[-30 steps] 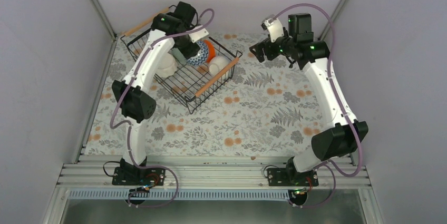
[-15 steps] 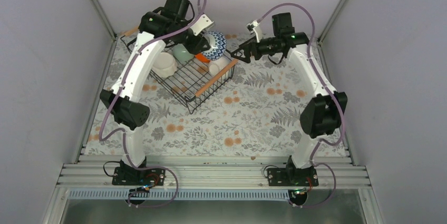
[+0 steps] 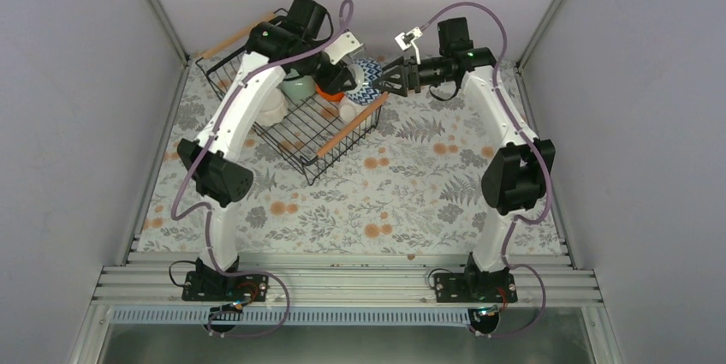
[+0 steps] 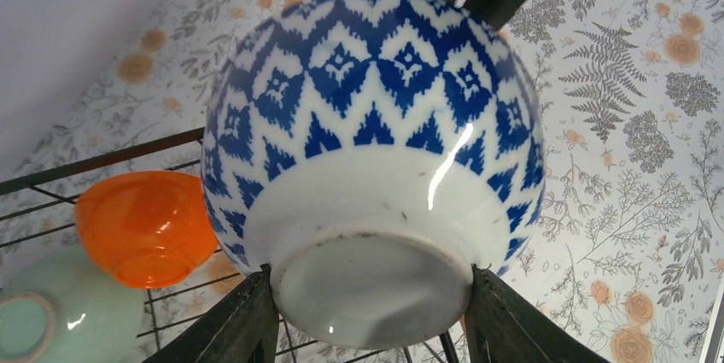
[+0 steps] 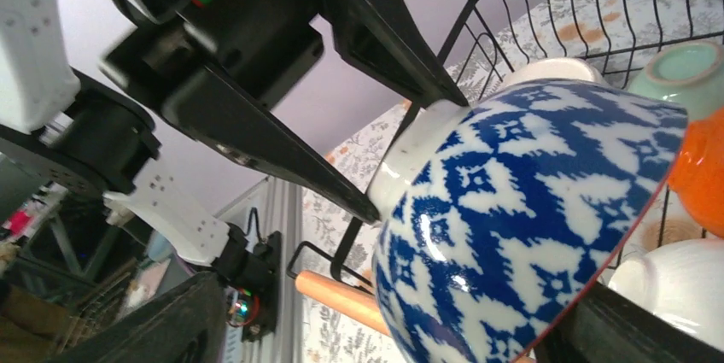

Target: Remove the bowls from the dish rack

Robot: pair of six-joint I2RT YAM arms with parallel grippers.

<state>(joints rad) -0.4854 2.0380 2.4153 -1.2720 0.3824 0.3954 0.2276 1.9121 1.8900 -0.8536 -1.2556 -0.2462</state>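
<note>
Change since a second ago starts on the left. The left gripper (image 3: 351, 83), then already above the dish rack (image 3: 295, 137), has risen and swung right. The blue patterned bowl (image 3: 370, 93) in its jaws has come up with it. The right gripper (image 3: 387, 81), then well off to the right, has closed in from that side and now reaches the bowl.

The rack stands at the far left of the table (image 3: 411, 193). In it a white bowl (image 3: 270, 105) lies furthest left, then a pale green bowl (image 3: 300, 87) and an orange bowl (image 3: 328, 91). A second white bowl (image 3: 350, 111) lies by the right-hand wooden handle (image 3: 351, 127).

The blue patterned bowl hangs in the air over the rack's far right corner. It is tipped on its side, foot to the left and mouth to the right. The left gripper's jaws are clamped on its foot ring, with one finger (image 4: 235, 324) on each side of the white base.

The right gripper's jaws stand wide apart, with the mouth end of the bowl lying between them. One finger (image 5: 627, 329) is just beside the rim and the other finger (image 5: 128, 329) is well clear, so they do not grip it.
</note>
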